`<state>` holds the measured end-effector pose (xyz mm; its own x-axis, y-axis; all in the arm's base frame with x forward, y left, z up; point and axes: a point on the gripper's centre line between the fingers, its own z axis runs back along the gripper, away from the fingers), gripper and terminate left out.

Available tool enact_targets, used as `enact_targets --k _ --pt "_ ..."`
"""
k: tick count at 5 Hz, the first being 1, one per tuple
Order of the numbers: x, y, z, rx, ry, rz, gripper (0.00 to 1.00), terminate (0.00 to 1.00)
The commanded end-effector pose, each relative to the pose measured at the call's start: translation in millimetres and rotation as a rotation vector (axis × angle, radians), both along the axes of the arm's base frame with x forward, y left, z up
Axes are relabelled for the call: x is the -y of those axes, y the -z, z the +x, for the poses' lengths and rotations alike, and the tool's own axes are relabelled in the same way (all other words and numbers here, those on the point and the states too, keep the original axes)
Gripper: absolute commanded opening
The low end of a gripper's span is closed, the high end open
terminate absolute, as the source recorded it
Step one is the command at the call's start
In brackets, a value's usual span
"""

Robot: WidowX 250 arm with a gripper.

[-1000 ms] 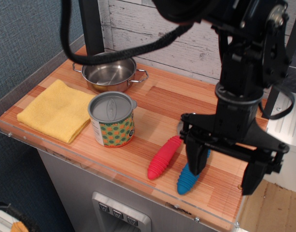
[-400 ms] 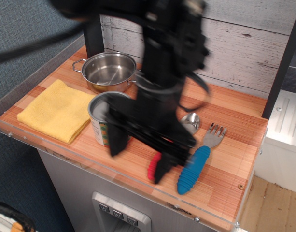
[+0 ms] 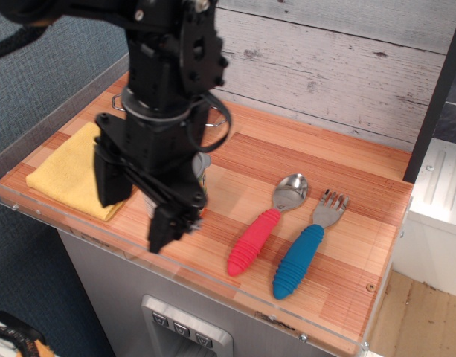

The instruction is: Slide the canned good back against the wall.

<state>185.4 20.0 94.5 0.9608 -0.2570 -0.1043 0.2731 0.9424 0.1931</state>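
stood almost wholly hidden behind the black gripper (image 3: 135,201): the canned good (image 3: 201,168), only a sliver of grey lid rim showing at the arm's right side, label not made out. sat toward the front left of the wooden counter (image 3: 339,186), well apart from the plank wall (image 3: 324,67). covered too, all but two handles: a steel pot (image 3: 117,102) behind the arm. partly hidden: a yellow cloth (image 3: 64,171) at left. spread wide, the two dark fingers, one either side of the can; contact could not be told. lay in plain sight at right: a red-handled spoon (image 3: 266,223) and a blue-handled fork (image 3: 306,249), side by side
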Motion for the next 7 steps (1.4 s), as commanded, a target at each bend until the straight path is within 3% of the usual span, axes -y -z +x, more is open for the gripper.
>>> enact_targets --k 1,3,7 --pt "-49 8 15 -0.022 0.095 -0.046 1.00 0.00" --pt "-78 27 24 0.048 0.137 -0.127 1.00 0.00" --pt "-63 35 70 0.073 0.170 -0.100 1.00 0.00"
